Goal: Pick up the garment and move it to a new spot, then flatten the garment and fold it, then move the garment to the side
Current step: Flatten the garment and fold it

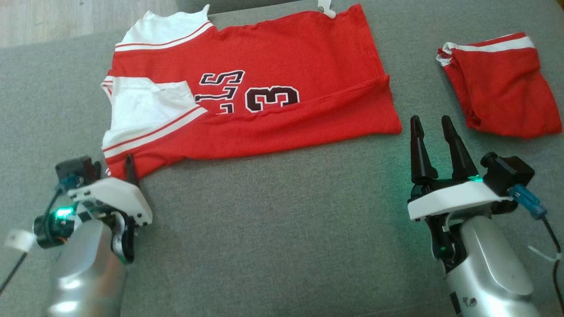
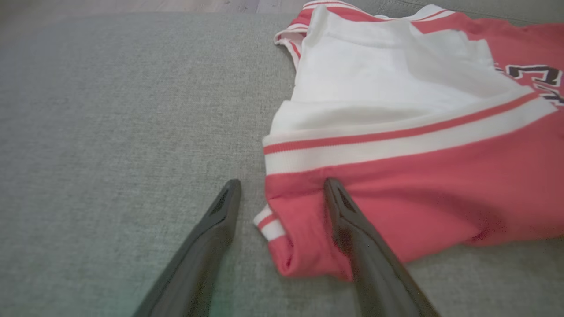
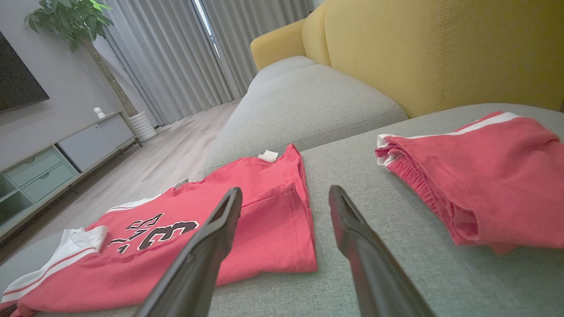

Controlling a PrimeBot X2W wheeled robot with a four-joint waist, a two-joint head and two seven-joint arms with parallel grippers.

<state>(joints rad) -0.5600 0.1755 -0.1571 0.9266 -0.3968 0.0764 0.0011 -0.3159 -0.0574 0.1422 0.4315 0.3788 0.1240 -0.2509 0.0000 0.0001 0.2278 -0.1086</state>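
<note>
The garment is a red jersey with white shoulders and black numerals, lying spread on the grey cushion with its near long edge folded over. My left gripper stands open at the jersey's near left corner. In the left wrist view the left gripper straddles that corner of the jersey, one finger on the red cloth and the other on bare cushion. My right gripper is open just off the jersey's near right corner, holding nothing. The right wrist view shows the right gripper beside the jersey's hem.
Folded red shorts with a white stripe lie at the far right of the cushion, and as red shorts beside the right fingers. A yellow sofa back rises behind. Wooden floor lies past the cushion's far left edge.
</note>
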